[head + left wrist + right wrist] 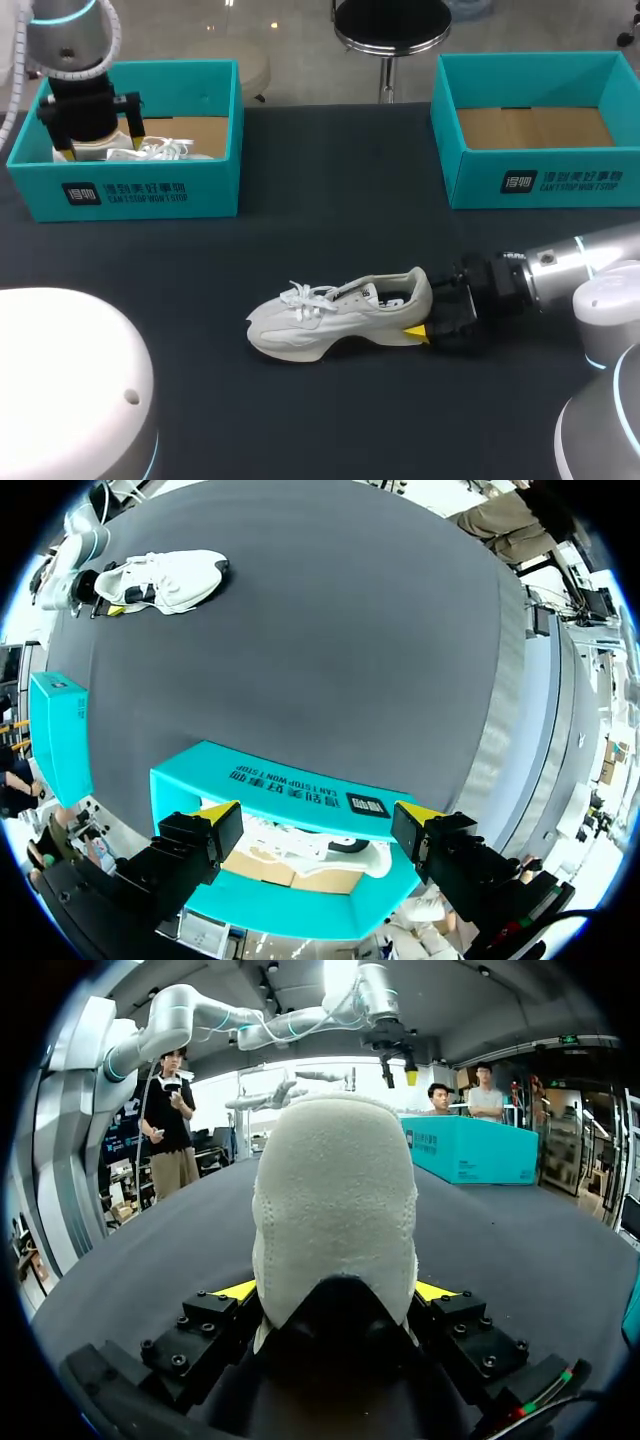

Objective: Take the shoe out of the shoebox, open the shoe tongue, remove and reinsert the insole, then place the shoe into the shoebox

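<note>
A white sneaker lies on its sole in the middle of the dark table, toe pointing left. My right gripper comes in low from the right. Its fingers press the heel from both sides, so it is shut on the shoe. A second white shoe rests inside the left teal shoebox. My left gripper hangs open over that box. In the left wrist view, that gripper straddles the box wall, with the boxed shoe under it. The sneaker on the table shows far ahead.
An empty teal shoebox with a brown cardboard floor stands at the back right. A white rounded dome fills the near left corner. Bare dark tabletop lies between the two boxes and the sneaker.
</note>
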Robot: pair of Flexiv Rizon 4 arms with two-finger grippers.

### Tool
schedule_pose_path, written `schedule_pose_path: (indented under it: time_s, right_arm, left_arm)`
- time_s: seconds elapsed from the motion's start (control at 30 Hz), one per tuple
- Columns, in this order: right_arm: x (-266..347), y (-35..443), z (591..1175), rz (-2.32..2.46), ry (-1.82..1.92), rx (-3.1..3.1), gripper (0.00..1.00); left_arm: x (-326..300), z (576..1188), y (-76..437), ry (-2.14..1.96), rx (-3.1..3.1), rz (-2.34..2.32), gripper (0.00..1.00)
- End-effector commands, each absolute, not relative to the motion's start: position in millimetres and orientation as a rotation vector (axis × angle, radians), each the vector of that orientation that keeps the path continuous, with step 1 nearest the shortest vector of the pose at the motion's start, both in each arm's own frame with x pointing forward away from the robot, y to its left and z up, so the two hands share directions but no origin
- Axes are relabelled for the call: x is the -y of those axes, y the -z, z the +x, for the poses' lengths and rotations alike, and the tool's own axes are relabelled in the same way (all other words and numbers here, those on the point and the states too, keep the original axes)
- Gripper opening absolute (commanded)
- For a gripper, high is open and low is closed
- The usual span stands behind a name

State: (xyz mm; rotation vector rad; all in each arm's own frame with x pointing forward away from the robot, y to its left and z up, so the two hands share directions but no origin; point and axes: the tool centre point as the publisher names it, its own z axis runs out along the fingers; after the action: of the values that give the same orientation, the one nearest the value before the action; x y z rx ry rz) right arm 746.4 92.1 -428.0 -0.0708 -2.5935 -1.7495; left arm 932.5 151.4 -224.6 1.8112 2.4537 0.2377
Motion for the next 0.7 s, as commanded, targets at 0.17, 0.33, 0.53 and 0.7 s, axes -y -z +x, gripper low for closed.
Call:
schedule_pose_path:
  time_s: [0.17, 0.33, 0.53, 0.7]
  right_arm:
    - [-97, 434, 746, -0.073, 1.747, 2.596, 0.0]
    - [-97, 434, 746, -0.073, 1.747, 2.596, 0.0]
    - [-97, 434, 746, -0.073, 1.747, 2.596, 0.0]
    - [-97, 434, 746, -0.073, 1.747, 2.596, 0.0]
  left_arm:
    - [-153, 927, 225, -0.252, -2.439, 1.803, 1.0]
    - [-153, 927, 225, -0.252, -2.439, 1.803, 1.0]
    - [-152, 930, 225, -0.233, -2.523, 1.723, 1.0]
    - [-133, 929, 227, -0.281, -2.825, 1.238, 1.0]
